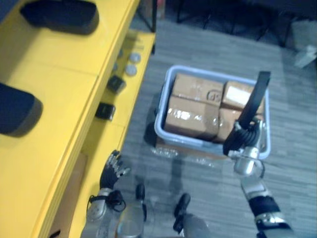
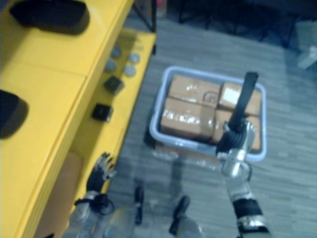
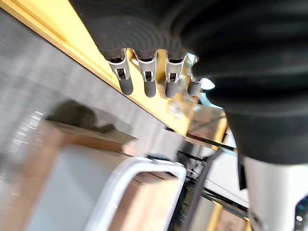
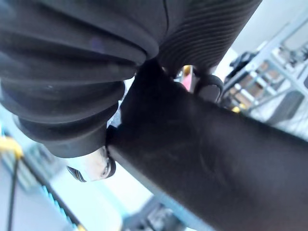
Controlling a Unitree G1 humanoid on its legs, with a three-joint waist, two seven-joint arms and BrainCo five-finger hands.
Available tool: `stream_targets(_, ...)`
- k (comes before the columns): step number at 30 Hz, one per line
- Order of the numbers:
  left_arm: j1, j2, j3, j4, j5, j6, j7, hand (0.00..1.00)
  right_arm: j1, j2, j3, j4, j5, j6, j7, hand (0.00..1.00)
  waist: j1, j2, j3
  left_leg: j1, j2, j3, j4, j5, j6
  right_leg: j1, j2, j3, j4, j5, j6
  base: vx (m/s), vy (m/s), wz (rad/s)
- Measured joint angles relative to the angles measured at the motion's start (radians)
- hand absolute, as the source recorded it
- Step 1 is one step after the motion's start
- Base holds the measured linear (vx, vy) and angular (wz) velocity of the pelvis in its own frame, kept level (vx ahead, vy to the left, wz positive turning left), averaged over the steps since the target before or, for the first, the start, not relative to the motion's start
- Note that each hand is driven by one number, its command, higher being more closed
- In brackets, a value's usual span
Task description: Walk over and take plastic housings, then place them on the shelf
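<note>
My right hand [image 1: 245,141] is shut on a long black plastic housing [image 1: 255,96] that stands nearly upright above the right side of a pale bin [image 1: 166,134]. Up close, the housing [image 4: 216,163] runs past the hand's dark cover. Two more black housings [image 1: 62,15] [image 1: 15,109] lie on the top level of the yellow shelf [image 1: 74,89] at the left. My left hand [image 1: 111,171] hangs open and holds nothing beside the shelf's lower level; its fingers [image 3: 144,82] are relaxed.
The bin holds several taped cardboard boxes [image 1: 193,106] and stands on a cardboard box on the grey floor to the right of the shelf. Small black blocks [image 1: 116,83] [image 1: 105,110] and grey discs [image 1: 131,69] lie on the lower shelf level.
</note>
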Motion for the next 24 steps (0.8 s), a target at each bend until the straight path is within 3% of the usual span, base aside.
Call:
stream_targets(7,-0.054,-0.027,-0.001,-0.025,-0.012,0.033,-0.001,0.00,0.054,0.057,-0.021,-0.089,0.117,-0.053,0.080,1.00,-0.032,0.002,-0.090,0.109,0.001,0.033,-0.050,0.000,-0.002,0.067,-0.004,0.025,-0.004,0.001,0.002,0.05,0.024,-0.17)
stream_targets(9,-0.075,-0.045,-0.008,-0.026,-0.040,0.049,-0.001,0.00,0.054,0.063,-0.020,-0.103,0.169,-0.080,0.133,1.00,-0.033,0.002,-0.094,0.146,0.001,0.052,-0.064,0.000,-0.003,0.094,-0.003,0.047,-0.011,0.002,0.003,-0.01,0.008,-0.25)
stream_targets(13,-0.095,-0.060,-0.013,-0.027,-0.072,0.079,-0.001,0.00,0.053,0.068,-0.018,-0.194,0.298,-0.092,0.238,1.00,-0.047,0.006,-0.113,0.169,0.001,0.065,-0.090,0.001,-0.011,0.097,-0.002,0.052,-0.012,0.003,0.004,-0.03,-0.014,-0.16)
stream_targets(18,-0.096,-0.072,-0.012,-0.027,-0.134,0.117,-0.023,0.00,0.046,0.068,0.001,-0.256,0.602,-0.134,0.507,1.00,-0.055,0.009,-0.132,0.214,0.001,0.081,-0.132,0.021,-0.017,0.119,0.004,0.058,-0.023,0.004,0.006,-0.01,-0.025,-0.11)
stream_targets(19,-0.101,-0.075,-0.012,-0.027,-0.165,0.125,-0.045,0.00,0.041,0.068,0.006,-0.262,0.711,-0.135,0.607,1.00,-0.056,0.009,-0.140,0.218,0.001,0.082,-0.142,0.028,-0.017,0.119,0.006,0.058,-0.027,0.004,0.006,0.00,0.000,0.00)
stream_targets(20,-0.112,-0.076,-0.010,-0.027,-0.197,0.145,-0.072,0.00,0.037,0.069,0.010,-0.268,0.825,-0.132,0.720,1.00,-0.055,0.010,-0.141,0.228,0.001,0.083,-0.156,0.037,-0.018,0.121,0.009,0.059,-0.027,0.004,0.006,0.00,0.000,0.00)
stream_targets(21,-0.117,-0.076,-0.010,-0.027,-0.210,0.157,-0.083,0.00,0.034,0.069,0.013,-0.271,0.874,-0.131,0.764,1.00,-0.056,0.011,-0.142,0.228,0.001,0.083,-0.158,0.040,-0.018,0.121,0.009,0.059,-0.028,0.004,0.006,0.00,0.000,0.00)
stream_targets(23,-0.139,-0.076,-0.008,-0.027,-0.274,0.207,-0.144,0.00,0.018,0.069,0.030,-0.282,1.071,-0.096,0.952,1.00,-0.056,0.011,-0.142,0.239,0.002,0.083,-0.173,0.052,-0.021,0.121,0.012,0.059,-0.032,0.004,0.007,0.00,0.000,0.00)
stream_targets(24,-0.142,-0.076,-0.007,-0.026,-0.286,0.220,-0.163,0.00,0.013,0.070,0.032,-0.282,1.116,-0.078,0.997,1.00,-0.057,0.011,-0.142,0.244,0.002,0.085,-0.181,0.056,-0.021,0.122,0.013,0.059,-0.034,0.005,0.007,0.00,0.000,0.00)
